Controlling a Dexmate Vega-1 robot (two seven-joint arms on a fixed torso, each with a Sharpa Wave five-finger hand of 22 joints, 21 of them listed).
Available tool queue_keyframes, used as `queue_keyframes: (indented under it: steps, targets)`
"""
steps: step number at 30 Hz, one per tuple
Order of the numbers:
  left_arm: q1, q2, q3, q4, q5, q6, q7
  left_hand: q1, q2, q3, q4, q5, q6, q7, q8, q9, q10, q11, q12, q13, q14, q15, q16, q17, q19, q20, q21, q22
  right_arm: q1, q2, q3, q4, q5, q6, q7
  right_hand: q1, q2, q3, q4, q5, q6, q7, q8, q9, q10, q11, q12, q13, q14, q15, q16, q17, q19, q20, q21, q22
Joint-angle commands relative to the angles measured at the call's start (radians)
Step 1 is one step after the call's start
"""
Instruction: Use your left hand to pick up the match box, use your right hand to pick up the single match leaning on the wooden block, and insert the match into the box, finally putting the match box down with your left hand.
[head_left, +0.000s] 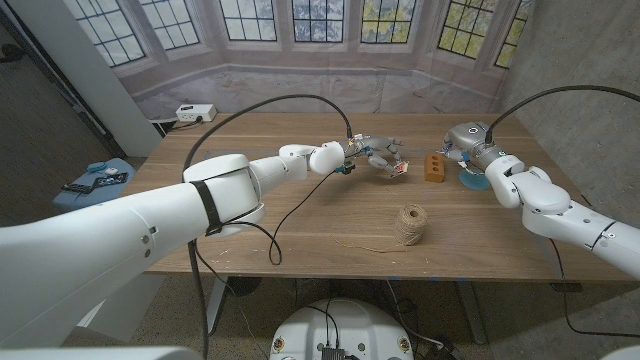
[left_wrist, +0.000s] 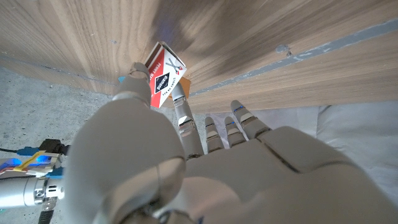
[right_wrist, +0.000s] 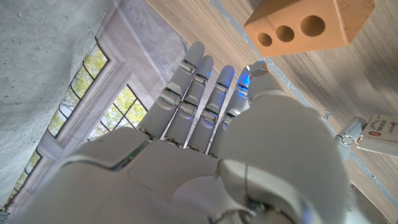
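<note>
- Left hand (head_left: 383, 155) clamped on the match box (left_wrist: 164, 74), pinched between thumb and a finger and lifted above the table (head_left: 300, 215), just left of the wooden block (head_left: 433, 166).
- Right hand (head_left: 470, 143) near the block's right side, thumb and finger closed together.
- Match itself too small to make out; check the block's side.
- Keep the box level and steady, its open end toward the right hand.
- Approach the block slowly to avoid knocking it.

Match on wooden block (head_left: 433, 166) too small to tell.
</note>
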Motion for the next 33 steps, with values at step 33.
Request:
queue_keyframes:
  steps: [33]
  targets:
    - [-0.017,-0.020,0.023,0.011,-0.048,0.097,-0.029,0.013,0.020,-0.010,0.000,-0.001,0.007,0.002,0.009,0.002,0.005,0.003,-0.004,0.006,0.006,-0.002,-0.004,0.002,-0.004,0.006,-0.001,0.004,-0.067,0.002,0.034,-0.124,-0.191,-0.043,-0.006,0.014,0.001,-0.010,0.004,-0.001,0.013,0.001,0.002,0.002,0.020,0.003,-0.012,0.002,0.027,-0.122,-0.009,0.003,0.009,-0.034,0.011,0.003]
